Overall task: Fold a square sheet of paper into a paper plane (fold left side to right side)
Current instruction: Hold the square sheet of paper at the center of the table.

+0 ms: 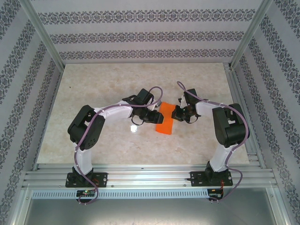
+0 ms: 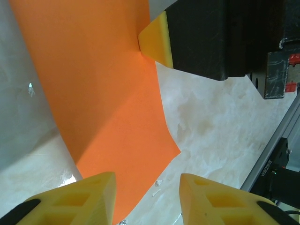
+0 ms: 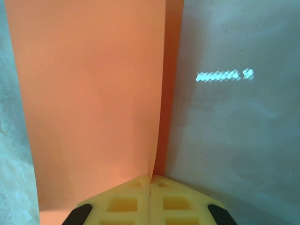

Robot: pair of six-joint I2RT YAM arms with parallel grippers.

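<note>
The square sheet of paper (image 1: pixel 165 120) is bright orange and lies mid-table as a narrow doubled strip. In the right wrist view the sheet (image 3: pixel 93 103) has its top layer's edge stopping just short of the lower layer. That edge curves into the seam of my right gripper (image 3: pixel 150 178), which is shut on it. My right gripper (image 1: pixel 175 114) is at the strip's right side, its yellow fingertip (image 2: pixel 157 40) touching the sheet (image 2: pixel 108 93). My left gripper (image 2: pixel 147 199) stands open over the sheet's near corner, and my left gripper (image 1: pixel 156 116) sits at the strip's left side.
The marble-look table (image 1: pixel 108 89) is walled by patterned panels. An aluminium rail (image 1: pixel 150 176) carries both arm bases at the near edge. A grey frame rail (image 2: pixel 274 154) runs beside the table. Tiny white scraps (image 2: pixel 157 186) lie by the sheet's corner.
</note>
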